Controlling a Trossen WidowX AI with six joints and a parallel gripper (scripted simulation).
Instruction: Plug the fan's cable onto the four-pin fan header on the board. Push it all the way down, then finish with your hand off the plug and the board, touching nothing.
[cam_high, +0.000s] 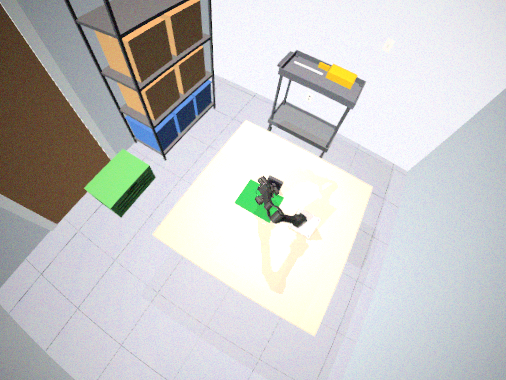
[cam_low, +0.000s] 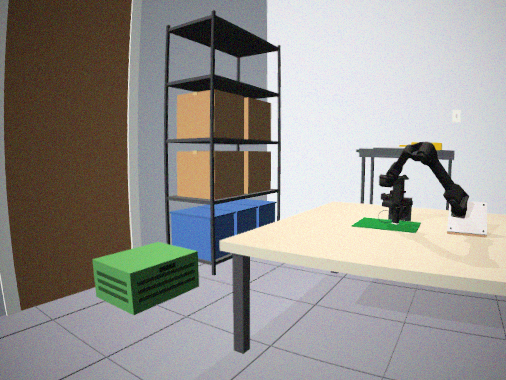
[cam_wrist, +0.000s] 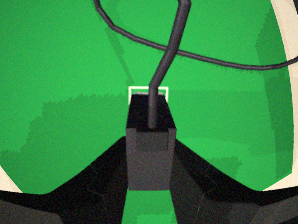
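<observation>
The green board (cam_high: 245, 198) (cam_low: 365, 224) (cam_wrist: 60, 60) lies flat on the table. My gripper (cam_low: 395, 221) (cam_wrist: 148, 144) points down low over the board and is shut on the black cable plug (cam_wrist: 150, 162), with a finger on each side. The dark cable (cam_wrist: 176, 35) rises from the plug and loops over the board. A white rectangular outline (cam_wrist: 148, 87) on the board shows just beyond the plug, with a sliver of grey inside. The plug covers most of the four-pin header, so its seating depth cannot be told. In the top view the arm hides the fingertips.
A dark block (cam_high: 275, 182) (cam_low: 407, 210), perhaps the fan, stands beside the board's edge, close to the gripper. The arm's base stands by a white plate (cam_high: 311, 227) (cam_low: 475, 220) on the table (cam_high: 210, 220) (cam_low: 300, 235). A shelf rack and a cart stand beyond the table.
</observation>
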